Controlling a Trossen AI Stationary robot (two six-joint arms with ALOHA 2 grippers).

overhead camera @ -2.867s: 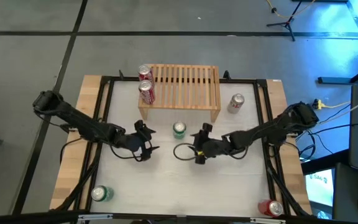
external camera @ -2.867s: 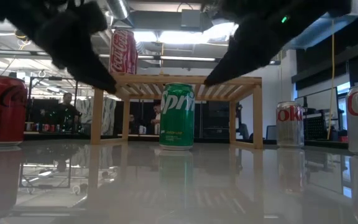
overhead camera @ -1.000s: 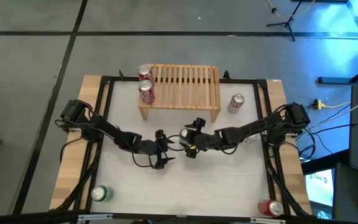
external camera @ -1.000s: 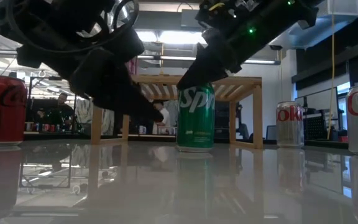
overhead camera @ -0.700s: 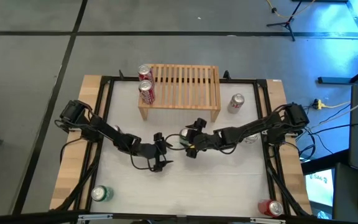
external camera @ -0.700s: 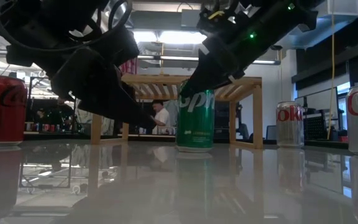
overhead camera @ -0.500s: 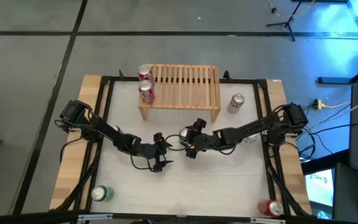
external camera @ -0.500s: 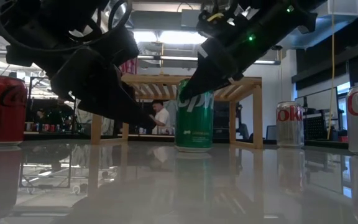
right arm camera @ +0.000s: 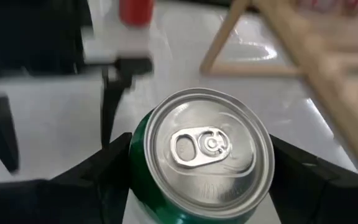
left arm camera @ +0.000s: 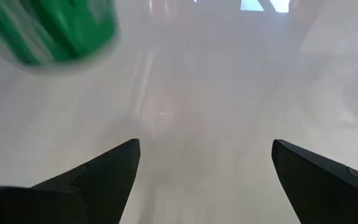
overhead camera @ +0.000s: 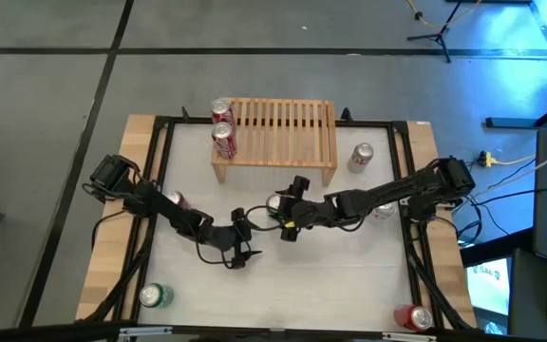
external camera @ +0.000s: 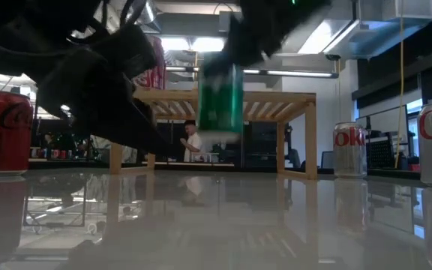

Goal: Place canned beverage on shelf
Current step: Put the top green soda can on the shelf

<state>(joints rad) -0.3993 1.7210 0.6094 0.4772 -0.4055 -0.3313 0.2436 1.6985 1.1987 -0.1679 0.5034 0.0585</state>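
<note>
Can (right arm camera: 202,163), green, is clamped between the jaws of the right gripper (overhead camera: 280,211) and hangs clear of the table (overhead camera: 349,275), in front of the shelf (overhead camera: 283,133). Left gripper (overhead camera: 238,242) sits nearby over bare tabletop, jaws apart, holding nothing.

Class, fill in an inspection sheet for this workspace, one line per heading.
Surface: glossy white tabletop.
Job's things: low slatted light-wood shelf with two red cans on its left end; green soda can lifted off the table.
Clutter: silver can, green can, red can.
Grippers: right gripper shut on the green can; left gripper open, empty.
Cables: along both arms; yellow cable off-table.
Surroundings: person behind the shelf.
</note>
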